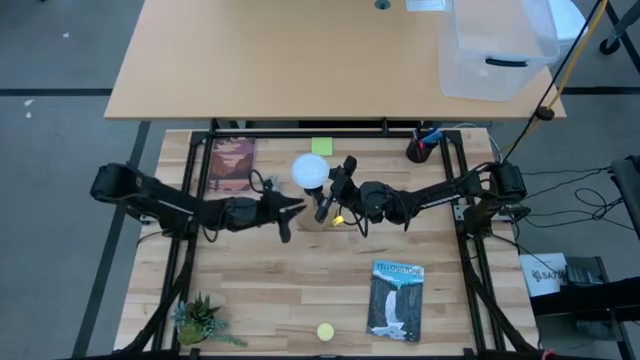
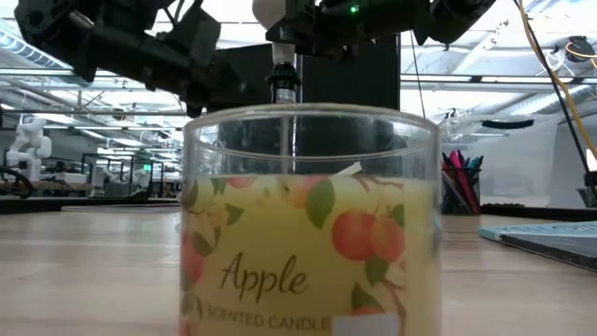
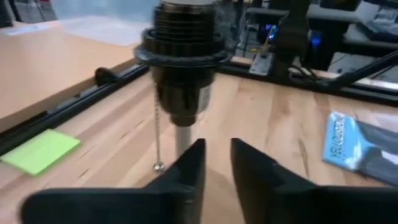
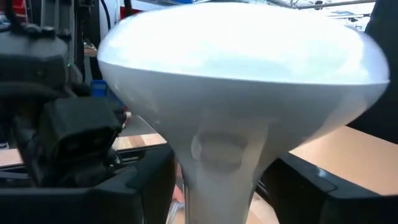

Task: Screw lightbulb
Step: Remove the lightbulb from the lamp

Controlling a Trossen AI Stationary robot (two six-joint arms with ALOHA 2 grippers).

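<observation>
The lightbulb (image 1: 310, 170) stands upright, its screw end in the black socket (image 3: 183, 50) atop a thin metal stem (image 3: 182, 140); a pull chain (image 3: 157, 134) hangs beside the stem. The bulb's white dome (image 4: 242, 56) fills the right wrist view. My right gripper (image 4: 217, 186) is open and comes in level from the table's right, one finger on each side of the bulb's grey neck (image 4: 217, 152). My left gripper (image 3: 217, 162) is lower, on the stem's left side, below the socket. It is open by a narrow gap with nothing in it. My right gripper has its fingers (image 4: 149, 186) close beside the bulb's neck (image 4: 193, 168), level and across it. I cannot tell whether they touch it. The bulb stays upright in the socket.
An apple-scented candle jar (image 2: 308, 233) stands at the near edge and blocks much of the low view. Two books (image 1: 232, 163) (image 1: 397, 298), a green note (image 1: 321, 146), a pen cup (image 1: 420, 148) and a small plant (image 1: 200, 322) lie around the lamp.
</observation>
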